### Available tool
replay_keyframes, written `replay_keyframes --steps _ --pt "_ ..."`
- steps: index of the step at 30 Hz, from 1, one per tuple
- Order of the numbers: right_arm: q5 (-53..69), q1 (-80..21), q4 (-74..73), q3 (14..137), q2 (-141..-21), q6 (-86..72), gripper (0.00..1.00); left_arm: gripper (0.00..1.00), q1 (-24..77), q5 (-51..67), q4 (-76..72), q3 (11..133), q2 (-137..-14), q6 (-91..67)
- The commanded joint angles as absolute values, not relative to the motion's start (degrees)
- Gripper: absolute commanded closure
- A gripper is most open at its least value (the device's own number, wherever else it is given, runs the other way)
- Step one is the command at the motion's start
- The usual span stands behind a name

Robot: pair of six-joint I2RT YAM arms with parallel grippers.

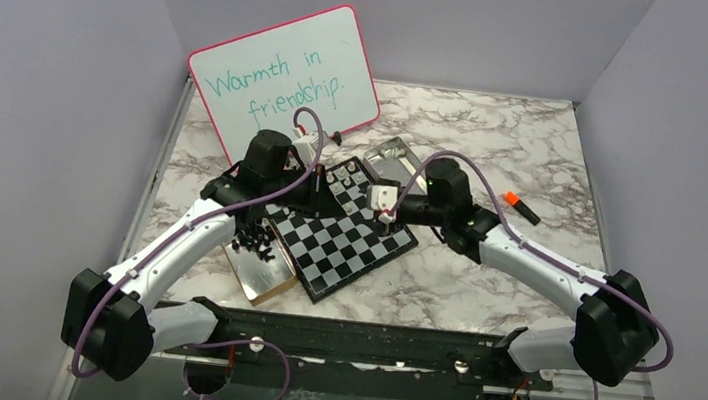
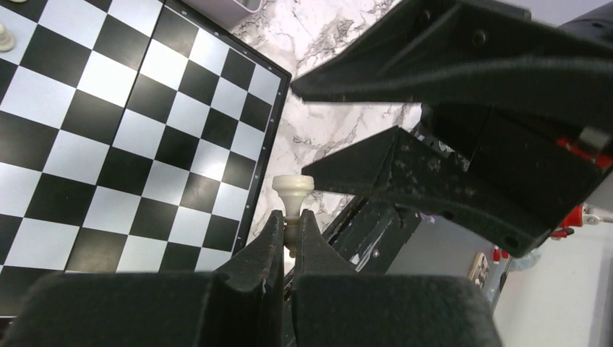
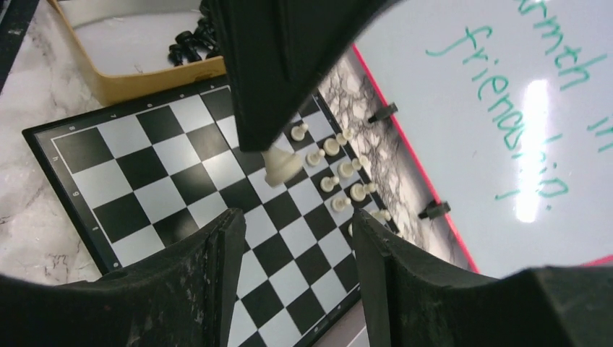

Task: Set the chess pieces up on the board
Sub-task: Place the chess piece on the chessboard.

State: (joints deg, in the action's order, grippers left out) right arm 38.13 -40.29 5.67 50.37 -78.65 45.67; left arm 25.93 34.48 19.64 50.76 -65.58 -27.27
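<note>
Chess pieces [image 3: 332, 147] part-set on the board [image 3: 181, 181]: your left gripper [image 2: 289, 230] pinches a cream chessman [image 2: 293, 189], right gripper [image 3: 296, 224] gapes empty; pass it to the right gripper next.

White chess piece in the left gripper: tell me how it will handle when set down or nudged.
Probably very light: the white piece looks small beside the shut left gripper pinching it. Likely rigid: the pinch shows no deformation. Its narrow stem and small flared end suggest it may tip if nudged.
</note>
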Motion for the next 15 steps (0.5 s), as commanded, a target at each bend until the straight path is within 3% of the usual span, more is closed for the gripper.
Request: replay_keyframes --steps 1,11,15 --pt "36.1 -43.8 8.6 49.9 -78.8 53.6 0.41 1.0 25.7 37.7 21.0 51.3 -64.9 -26.3" --pt "32.1 -48.5 10.3 48.3 -78.8 59.4 0.52 1.0 25.7 38.7 21.9 51.8 -65.2 -26.1" --pt "30.4 -49.4 13.1 46.0 -78.0 60.6 0.66 1.0 25.7 40.0 22.0 51.9 -65.6 -26.4"
